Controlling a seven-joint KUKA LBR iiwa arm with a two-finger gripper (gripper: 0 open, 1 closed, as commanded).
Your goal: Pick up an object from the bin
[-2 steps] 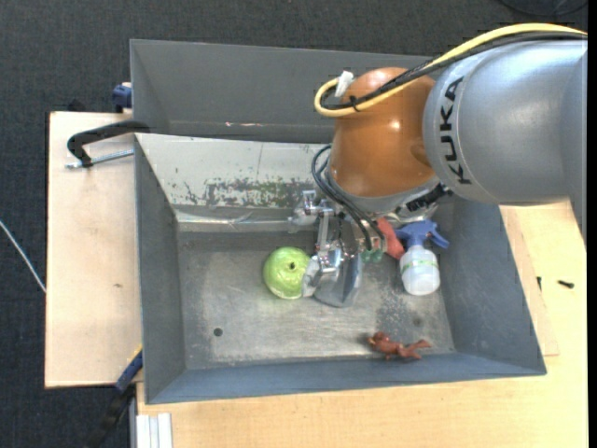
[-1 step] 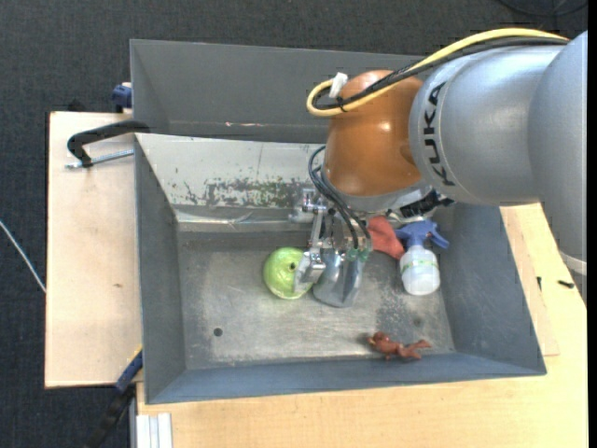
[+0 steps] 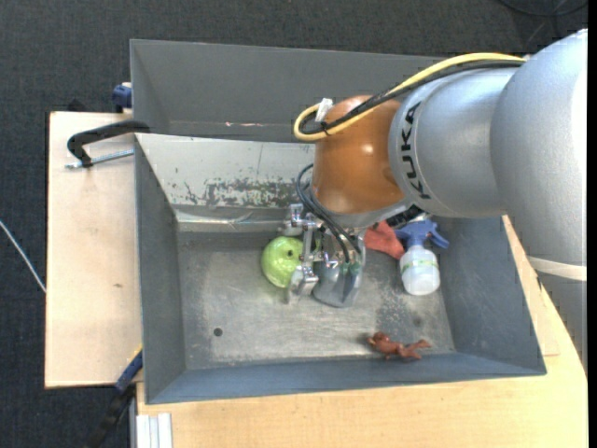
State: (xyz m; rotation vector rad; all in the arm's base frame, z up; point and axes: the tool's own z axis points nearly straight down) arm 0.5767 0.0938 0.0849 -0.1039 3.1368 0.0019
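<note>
Round, shiny lime-green ball (image 3: 278, 261) on the bin floor (image 3: 210, 301), just beside the claw (image 3: 317, 283), grip state unclear.

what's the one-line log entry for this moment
gripper: down in grey metal bin | beside: round green ball | near: white plastic bottle | held: cannot tell

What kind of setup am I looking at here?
Probably a lab bin-picking cell: a KUKA arm reaches into a grey metal bin holding loose oddments, a green ball and a white bottle.
</note>
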